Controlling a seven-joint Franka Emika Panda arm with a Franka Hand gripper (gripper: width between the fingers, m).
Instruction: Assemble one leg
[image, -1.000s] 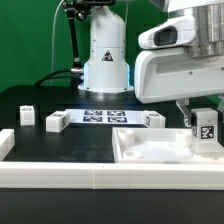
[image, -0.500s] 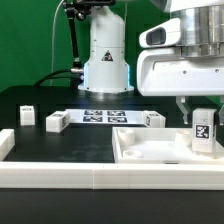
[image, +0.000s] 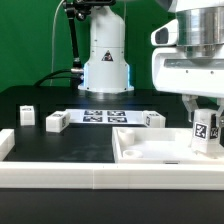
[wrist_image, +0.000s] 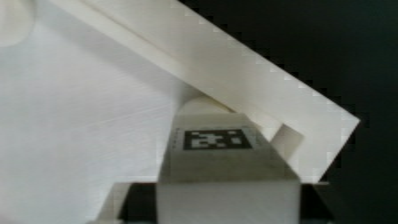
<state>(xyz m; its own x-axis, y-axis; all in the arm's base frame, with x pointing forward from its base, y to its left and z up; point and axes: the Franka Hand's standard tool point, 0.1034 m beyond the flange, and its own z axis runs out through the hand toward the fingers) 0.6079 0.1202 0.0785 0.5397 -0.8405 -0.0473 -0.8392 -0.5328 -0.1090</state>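
Observation:
My gripper (image: 205, 108) is shut on a leg (image: 205, 131), a small white post with a black-and-white tag on its face. It holds the leg upright over the right-hand part of the large white square panel (image: 150, 148), near the panel's raised rim. In the wrist view the leg (wrist_image: 221, 160) runs out from between my dark fingers (wrist_image: 139, 202) toward a corner of the panel (wrist_image: 107, 100), its tagged end close to the rim. Whether the leg touches the panel I cannot tell.
Three more legs lie on the black table: one (image: 27, 115) at the exterior view's left, one (image: 57, 121) beside it, one (image: 153, 119) behind the panel. The marker board (image: 104, 116) lies in front of the robot base (image: 106, 60). A white rail (image: 60, 170) runs along the front.
My gripper has turned with the leg, which still hangs close to the panel's right edge. The other parts have not moved.

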